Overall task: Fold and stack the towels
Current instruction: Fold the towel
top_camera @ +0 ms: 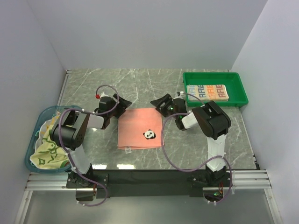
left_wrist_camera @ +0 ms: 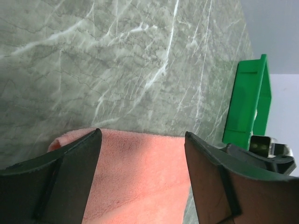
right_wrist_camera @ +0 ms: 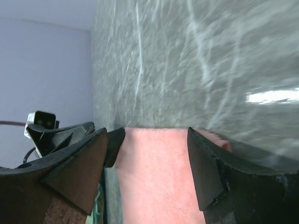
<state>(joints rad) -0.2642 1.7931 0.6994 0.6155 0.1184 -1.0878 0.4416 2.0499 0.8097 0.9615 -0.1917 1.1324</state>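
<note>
I logged one pink towel [top_camera: 140,128] flat on the worktop [top_camera: 140,88], its far edge spanning left tool [top_camera: 116,108] to right tool [top_camera: 163,105], each gaping wide, empty, poised over its own far corner.

The salmon-pink soft towel [left_wrist_camera: 140,172] runs off the left wrist view's 6 o'clock edge. The grey marble tabletop [right_wrist_camera: 187,56] is blurred in the right wrist view. From above, the left arm [top_camera: 70,130] hides part of the blue plastic basket [top_camera: 29,149] at 9 o'clock.
</note>
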